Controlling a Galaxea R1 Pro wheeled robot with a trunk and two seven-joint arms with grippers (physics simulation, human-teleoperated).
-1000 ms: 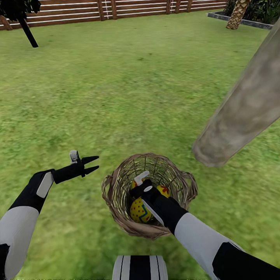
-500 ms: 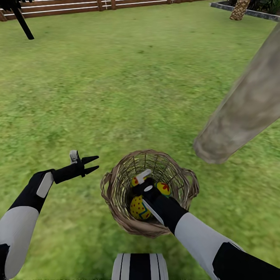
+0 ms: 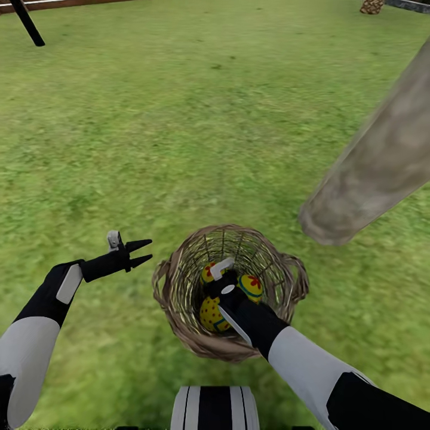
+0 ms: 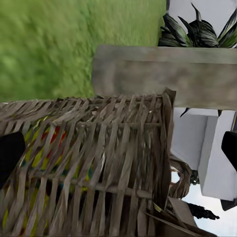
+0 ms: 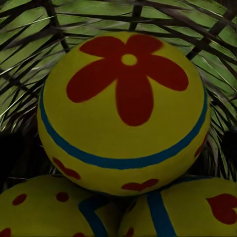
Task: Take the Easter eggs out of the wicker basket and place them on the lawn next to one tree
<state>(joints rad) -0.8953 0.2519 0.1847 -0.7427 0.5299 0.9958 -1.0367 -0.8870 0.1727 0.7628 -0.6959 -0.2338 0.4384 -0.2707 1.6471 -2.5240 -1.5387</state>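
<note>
Lawn [image 3: 179,119]: flat mottled green grass. Wicker basket [image 3: 179,310] sits directly on it, near the pale tree trunk [image 3: 370,173], whose base meets the grass just beside the basket.

Your wicker basket [image 3: 179,301] sits on the lawn [image 3: 179,119] just ahead of the robot, with the three Easter eggs [image 3: 210,313] inside it. The tree [image 3: 370,173] rises to its right, near it. Your right gripper [image 3: 214,285] reaches into the basket; your left gripper [image 3: 138,252] hangs left of it.
</note>
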